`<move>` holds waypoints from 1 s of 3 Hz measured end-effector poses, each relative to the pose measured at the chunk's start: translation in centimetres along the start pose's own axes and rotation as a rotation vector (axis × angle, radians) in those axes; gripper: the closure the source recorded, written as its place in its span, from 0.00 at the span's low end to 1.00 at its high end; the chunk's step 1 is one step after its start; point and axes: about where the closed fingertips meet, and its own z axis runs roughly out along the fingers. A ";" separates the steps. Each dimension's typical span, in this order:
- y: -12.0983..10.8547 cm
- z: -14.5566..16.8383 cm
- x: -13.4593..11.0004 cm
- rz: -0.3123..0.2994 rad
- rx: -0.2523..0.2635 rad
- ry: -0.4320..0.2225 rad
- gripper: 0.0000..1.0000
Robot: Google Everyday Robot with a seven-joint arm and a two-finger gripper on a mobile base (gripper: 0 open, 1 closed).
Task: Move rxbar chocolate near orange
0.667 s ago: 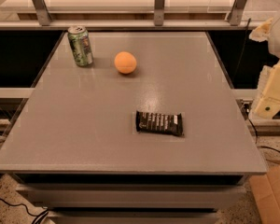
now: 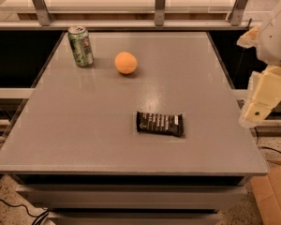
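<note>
The rxbar chocolate [image 2: 159, 123] is a flat black wrapper with white lettering, lying flat right of the middle of the grey table [image 2: 75, 125]. The orange [image 2: 126, 62] sits toward the back left, well apart from the bar. My gripper [image 2: 260, 102] is a cream-coloured piece hanging off the white arm [image 2: 277, 29] beyond the table's right edge. It is to the right of the bar, at about the bar's level in the picture, and touches nothing.
A green drink can [image 2: 81, 46] stands upright at the back left corner, left of the orange. A railing with metal posts [image 2: 160, 3] runs behind the table. A cardboard box [image 2: 274, 196] sits on the floor at the lower right.
The gripper has shifted slightly down and left, toward the table's right edge. The bar, the orange and the can have not moved.
</note>
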 end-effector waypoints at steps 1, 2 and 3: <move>0.9 2.7 -2.2 -0.053 -0.070 -0.048 0.00; 2.0 5.6 -4.4 -0.105 -0.142 -0.073 0.00; 3.0 9.1 -6.3 -0.149 -0.199 -0.070 0.00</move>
